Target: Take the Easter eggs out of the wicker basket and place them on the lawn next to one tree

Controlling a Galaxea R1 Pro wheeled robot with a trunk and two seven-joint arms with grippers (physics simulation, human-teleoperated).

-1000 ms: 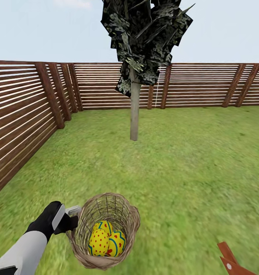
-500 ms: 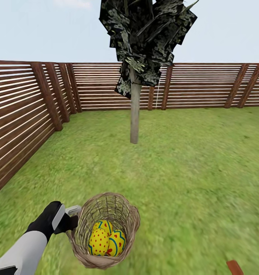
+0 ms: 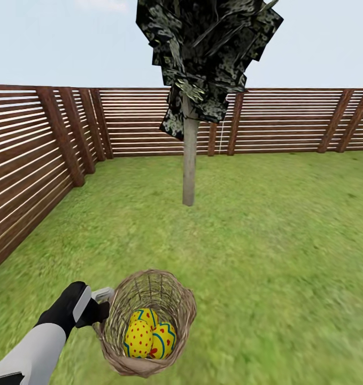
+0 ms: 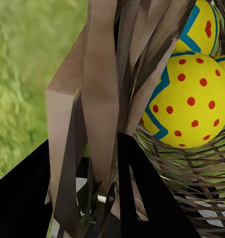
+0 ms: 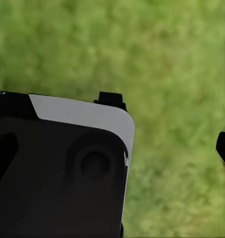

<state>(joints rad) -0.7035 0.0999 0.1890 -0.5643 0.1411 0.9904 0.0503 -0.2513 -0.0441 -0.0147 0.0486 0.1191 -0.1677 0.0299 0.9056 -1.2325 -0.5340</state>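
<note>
- Wicker basket (image 3: pixel 149 321): tan open weave, holding yellow Easter eggs (image 3: pixel 149 334) with blue zigzags, red dots.
- Left gripper (image 3: pixel 103 302): pinching basket rim at 9 o'clock.
- Tree (image 3: pixel 189 160) at 12 o'clock, well apart.
- Right gripper: open, empty.

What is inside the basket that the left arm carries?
The basket holds yellow eggs with blue zigzags and red dots. Three show in the head view, pressed together. Their lower parts and the basket's bottom are hidden by its wall.
</note>
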